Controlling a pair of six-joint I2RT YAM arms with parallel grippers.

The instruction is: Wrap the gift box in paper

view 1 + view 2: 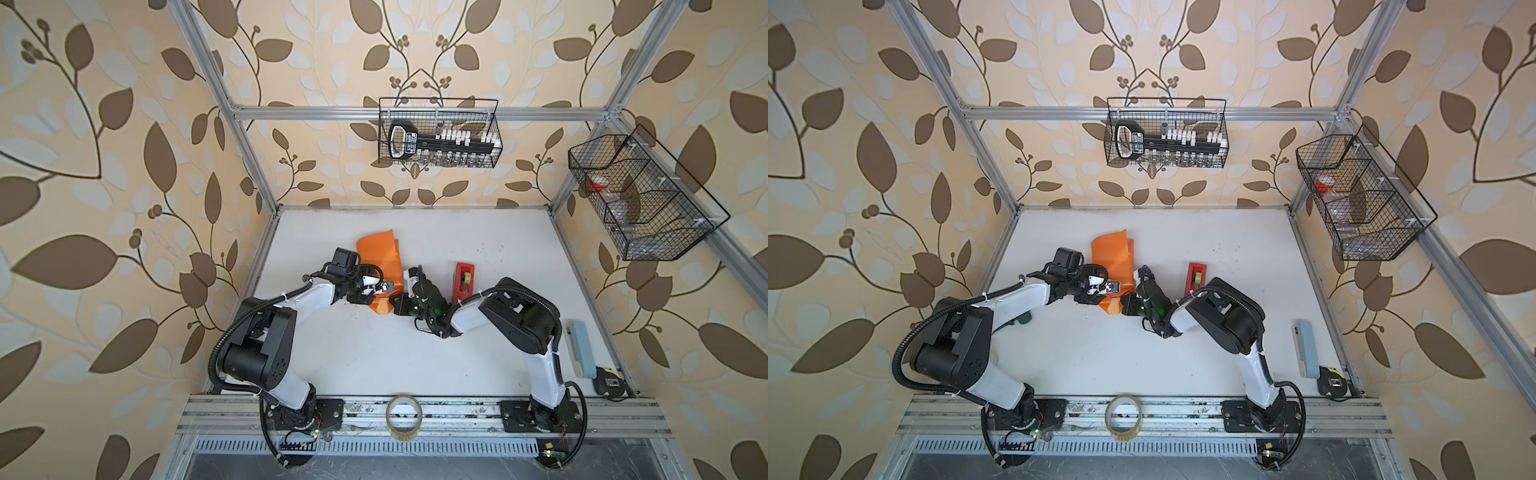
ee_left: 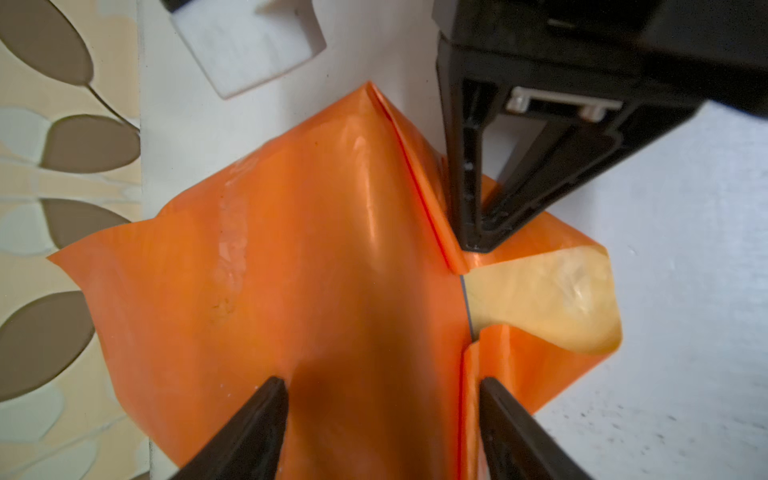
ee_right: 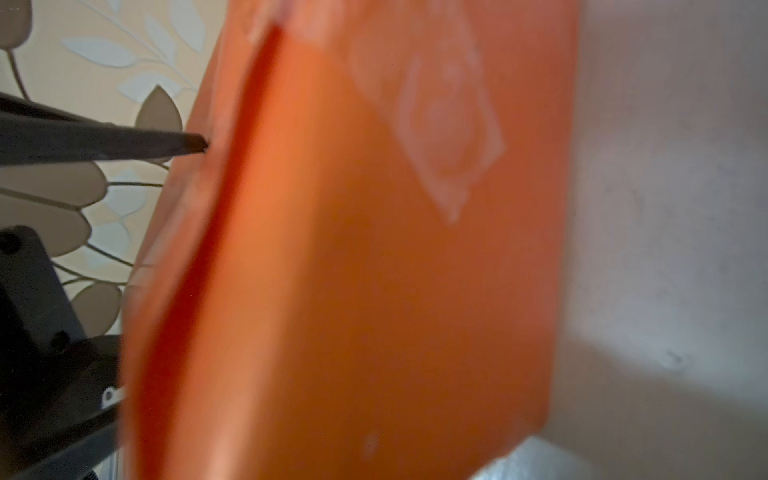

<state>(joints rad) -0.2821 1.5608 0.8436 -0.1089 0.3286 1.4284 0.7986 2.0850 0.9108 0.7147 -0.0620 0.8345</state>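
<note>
L claw gripping orange paper, R claw closed, tip at fold

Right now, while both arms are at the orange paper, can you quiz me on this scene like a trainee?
1. True or false: the right end effector is shut, its tip at a fold of the paper.
2. In a top view, the red tape dispenser lies: A) left of the paper; B) right of it; C) on top of it.
3. What colour is the paper's curled-over underside?
Key: 1 true; 2 B; 3 yellow-tan.
</note>
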